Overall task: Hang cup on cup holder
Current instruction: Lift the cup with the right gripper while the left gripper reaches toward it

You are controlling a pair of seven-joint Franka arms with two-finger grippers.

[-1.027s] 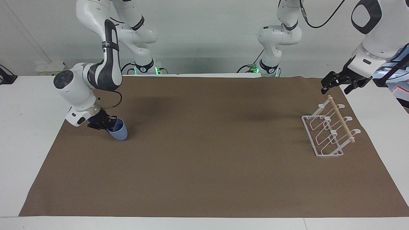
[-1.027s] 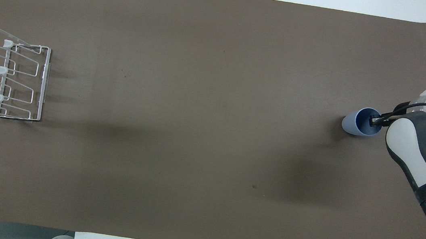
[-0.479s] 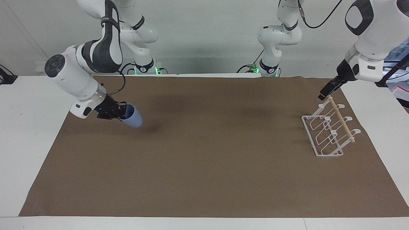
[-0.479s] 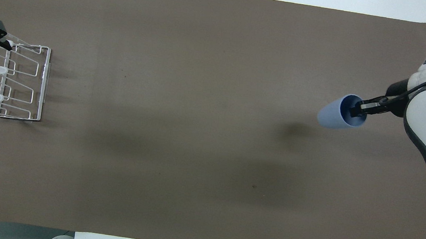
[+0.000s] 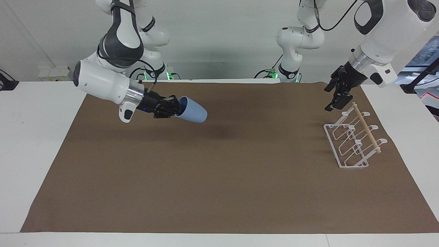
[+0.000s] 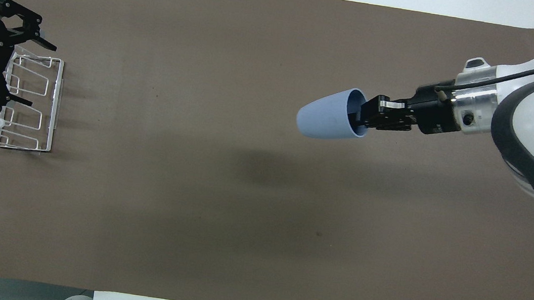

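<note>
**Cup carried at a slant over the mat, rack waiting at the left arm's end**

Fingers of my right gripper (image 5: 174, 109) are clamped on the rim of the cup (image 5: 192, 110), one reaching into its mouth, and I hold it up in the air. It slants, its base lower than its mouth, its mouth toward my wrist and its closed base pointing toward the left arm's end of the table. It hangs over bare mat, close to the table's middle, a little toward the right arm's end, and its soft shadow lies on the cloth under it. From overhead the cup (image 6: 330, 114) shows the same tilt, with the right gripper (image 6: 370, 118) at its open end.

My left gripper (image 5: 337, 103) is up over the edge of the cup holder (image 5: 353, 140) that lies toward the table's middle, with its fingers spread wide and nothing between them. Overhead, the left gripper (image 6: 22, 66) covers part of the cup holder (image 6: 28, 105); in the facing view it is apart from the wire.

The holder stands on the mat near the left arm's end, well apart from the cup. Its wooden dowel (image 5: 366, 127) runs along the top, toward the table's end edge, above the looped prongs, which carry nothing. Between cup and holder the mat is bare.

The surface is a brown mat (image 5: 219, 178) spread over a white table (image 5: 31, 154), the white showing at both ends and along the front edge. A pale wall rises at the robots' end.
</note>
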